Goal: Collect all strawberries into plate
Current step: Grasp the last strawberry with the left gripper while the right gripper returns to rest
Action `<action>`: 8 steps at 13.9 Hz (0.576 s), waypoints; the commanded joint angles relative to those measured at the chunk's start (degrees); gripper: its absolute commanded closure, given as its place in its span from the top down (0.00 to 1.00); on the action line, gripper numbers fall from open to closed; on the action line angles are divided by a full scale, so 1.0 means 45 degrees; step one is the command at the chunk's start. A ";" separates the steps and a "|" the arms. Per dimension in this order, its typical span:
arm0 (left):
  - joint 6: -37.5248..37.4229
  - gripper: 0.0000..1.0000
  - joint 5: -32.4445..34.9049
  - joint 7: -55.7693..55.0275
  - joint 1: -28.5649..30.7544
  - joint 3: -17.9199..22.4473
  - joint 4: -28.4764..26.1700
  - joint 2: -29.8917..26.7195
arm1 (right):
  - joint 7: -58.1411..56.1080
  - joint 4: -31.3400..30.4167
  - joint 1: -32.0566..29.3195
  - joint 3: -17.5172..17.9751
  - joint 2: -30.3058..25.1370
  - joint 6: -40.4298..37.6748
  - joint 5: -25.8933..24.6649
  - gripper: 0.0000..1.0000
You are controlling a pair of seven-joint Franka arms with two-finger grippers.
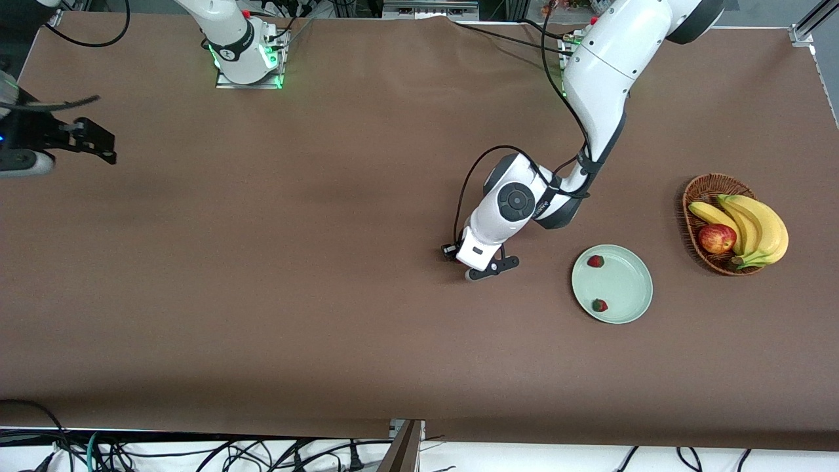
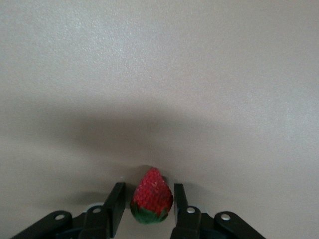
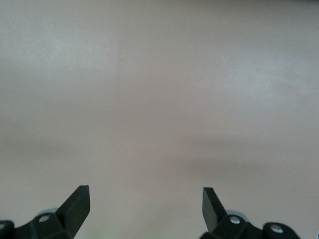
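My left gripper (image 1: 488, 265) is down at the table, beside the plate toward the right arm's end. In the left wrist view its fingers (image 2: 115, 206) are closing on either side of a red strawberry (image 2: 152, 196) with a green leafy top, not yet shut on it. This berry is hidden under the hand in the front view. The pale mint-green plate (image 1: 623, 285) holds two strawberries, one at its rim nearer the robots (image 1: 595, 261) and one nearer the front camera (image 1: 600, 305). My right gripper (image 1: 98, 141) waits open and empty at the right arm's end of the table (image 3: 144, 199).
A brown wicker basket (image 1: 704, 187) stands beside the plate toward the left arm's end. It holds bananas (image 1: 754, 226) and a red-yellow apple (image 1: 716, 238). The brown table cover (image 1: 295, 262) spreads between the two grippers.
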 commanded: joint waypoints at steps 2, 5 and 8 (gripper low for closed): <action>0.0058 0.08 0.0192 -0.0318 -0.0043 0.0083 0.0216 0.0026 | -0.0087 0.0682 0.0026 -0.0429 0.0153 -0.0439 0.0475 1.00; -0.0932 0.00 0.0152 -0.0513 0.0541 0.0063 0.0235 -0.0772 | -0.0127 0.1013 0.0045 -0.0371 0.0250 -0.1255 0.0477 1.00; -0.3663 0.01 0.0307 -0.0338 0.1167 0.0043 0.0235 -0.1885 | 0.0398 0.1560 0.0182 -0.0351 0.0581 -0.1883 0.0476 1.00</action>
